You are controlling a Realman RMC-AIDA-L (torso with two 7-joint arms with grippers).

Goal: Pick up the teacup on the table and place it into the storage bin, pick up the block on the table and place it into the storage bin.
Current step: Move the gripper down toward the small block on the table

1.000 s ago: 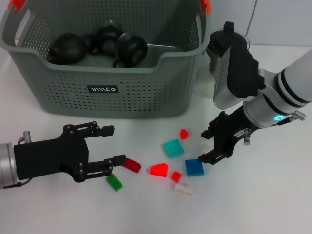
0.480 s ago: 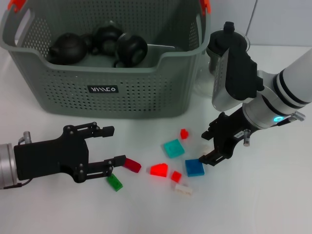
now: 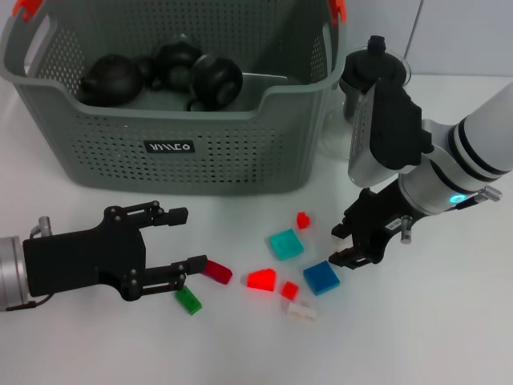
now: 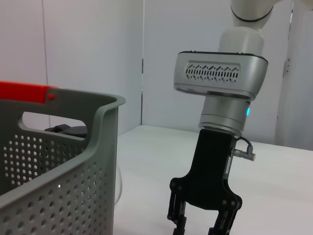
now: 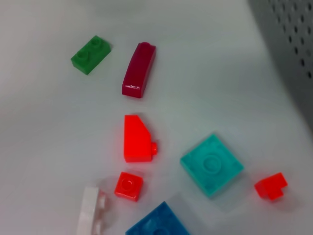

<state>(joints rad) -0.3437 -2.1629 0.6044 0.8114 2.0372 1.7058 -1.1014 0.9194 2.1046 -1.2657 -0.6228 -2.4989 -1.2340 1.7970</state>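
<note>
Several small blocks lie on the white table in front of the storage bin (image 3: 168, 148). Among them are a blue block (image 3: 321, 277), a teal one (image 3: 285, 243) and a red wedge (image 3: 261, 279). My right gripper (image 3: 337, 245) hangs open just right of the blue block, and I see a small pale object between its fingers. My left gripper (image 3: 192, 238) rests open low on the left, its lower finger beside a dark red block (image 3: 217, 272) and a green block (image 3: 189, 301). Three dark round tea vessels (image 3: 215, 80) lie inside the bin. No teacup shows on the table.
A glass teapot with a black lid (image 3: 370, 60) stands behind my right arm, right of the bin. A white block (image 3: 302, 311) and small red blocks (image 3: 303, 219) lie among the others. The bin's wall (image 4: 58, 166) fills one side of the left wrist view.
My right gripper has closed slightly, and the blue block has turned a little. The left arm has not moved.
</note>
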